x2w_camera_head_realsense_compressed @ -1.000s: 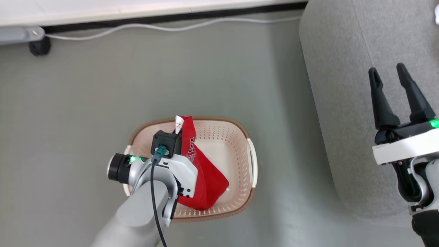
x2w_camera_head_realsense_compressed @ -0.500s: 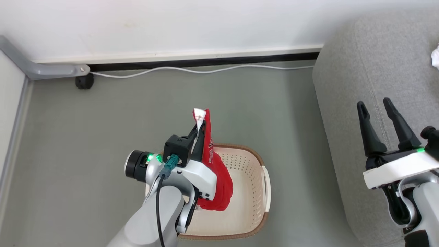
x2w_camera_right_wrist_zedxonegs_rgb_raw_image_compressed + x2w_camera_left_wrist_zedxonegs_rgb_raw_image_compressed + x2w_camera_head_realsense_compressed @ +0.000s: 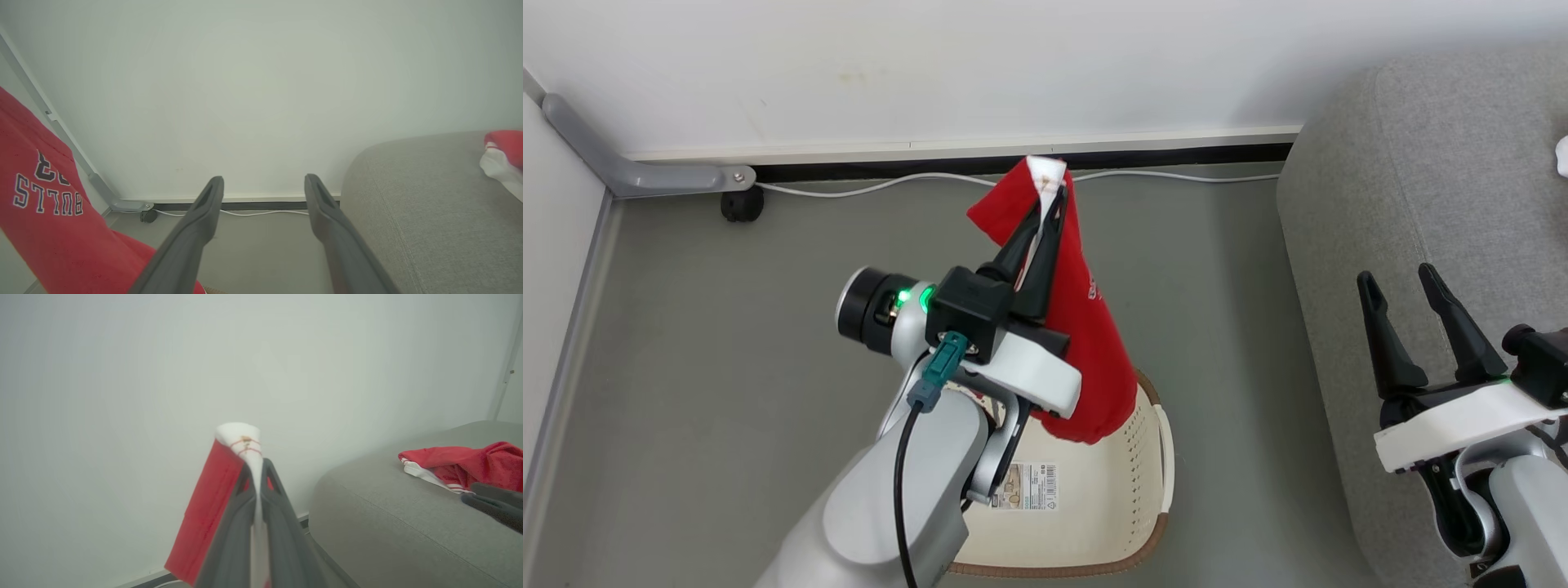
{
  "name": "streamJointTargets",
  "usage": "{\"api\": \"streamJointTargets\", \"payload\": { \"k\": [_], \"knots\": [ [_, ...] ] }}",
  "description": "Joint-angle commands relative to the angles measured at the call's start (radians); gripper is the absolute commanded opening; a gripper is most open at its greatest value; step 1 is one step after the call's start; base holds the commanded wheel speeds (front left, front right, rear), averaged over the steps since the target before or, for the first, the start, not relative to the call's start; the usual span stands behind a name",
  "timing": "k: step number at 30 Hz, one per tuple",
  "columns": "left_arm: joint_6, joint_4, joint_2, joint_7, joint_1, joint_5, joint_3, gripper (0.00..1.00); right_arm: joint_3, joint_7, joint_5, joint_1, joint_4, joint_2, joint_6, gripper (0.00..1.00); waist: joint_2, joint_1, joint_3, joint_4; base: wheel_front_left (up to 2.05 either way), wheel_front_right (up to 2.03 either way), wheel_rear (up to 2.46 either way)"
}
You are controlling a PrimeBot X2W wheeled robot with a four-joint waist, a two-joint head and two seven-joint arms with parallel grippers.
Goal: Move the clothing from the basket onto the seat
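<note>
My left gripper (image 3: 1049, 200) is shut on a red garment (image 3: 1094, 351) by its white trim, and holds it high above the cream basket (image 3: 1152, 482). The cloth hangs down to the basket's rim. In the left wrist view the gripper (image 3: 256, 465) pinches the white trim with red fabric (image 3: 208, 514) beside it. The basket's bottom shows a label (image 3: 1029, 483). My right gripper (image 3: 1401, 282) stands open over the grey sofa (image 3: 1421, 180), nothing between its fingers (image 3: 204, 204). Another red garment (image 3: 461, 465) lies on the sofa seat (image 3: 388, 502). White lettering (image 3: 49, 196) marks the held garment.
A white wall (image 3: 931, 65) with a dark baseboard runs behind. A white cable (image 3: 890, 184) lies along the floor by it. A grey metal frame leg with a black caster (image 3: 742, 202) stands at the left. Grey floor (image 3: 727, 367) surrounds the basket.
My left gripper has lifted the red garment up out of the basket and toward the wall. The head camera has tilted up, so the basket sits lower in view. The right gripper stays open.
</note>
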Motion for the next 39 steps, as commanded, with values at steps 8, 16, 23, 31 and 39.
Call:
{"api": "streamJointTargets", "payload": {
  "k": [8, 16, 23, 31, 39],
  "knots": [
    [0.0, -0.103, 0.012, -0.01, -0.156, 0.051, 0.031, 0.0, 0.034, -0.006, -0.006, 0.001, -0.011, -0.012, 0.003, 1.0, -0.0001, 0.0, 0.009, -0.003, 0.0, 0.0, 0.0],
    [-0.012, -0.098, 0.014, 0.0, -0.235, 0.06, 0.021, 0.0, 0.056, -0.006, -0.004, -0.001, -0.006, -0.011, 0.003, 1.0, -0.0001, 0.0, 0.018, -0.01, 0.0, 0.0, 0.0],
    [-0.01, -0.086, 0.011, -0.003, -0.241, 0.05, -0.005, 0.0, 0.187, -0.006, -0.022, -0.036, -0.063, -0.039, 0.003, 1.0, -0.0001, 0.0, 0.032, -0.013, 0.0, 0.0, 0.0],
    [-0.007, -0.072, 0.009, -0.007, -0.248, 0.037, -0.039, 0.0, 0.414, -0.006, -0.003, -0.139, -0.162, -0.081, 0.003, 1.0, -0.0001, 0.0, 0.044, 0.0, 0.0, 0.0, 0.0],
    [0.002, -0.087, 0.008, -0.009, -0.267, 0.002, -0.105, 0.0, 0.588, -0.006, -0.012, -0.268, -0.119, -0.098, 0.003, 1.0, -0.0001, 0.0, 0.049, 0.028, 0.0, 0.0, 0.0]
  ]
}}
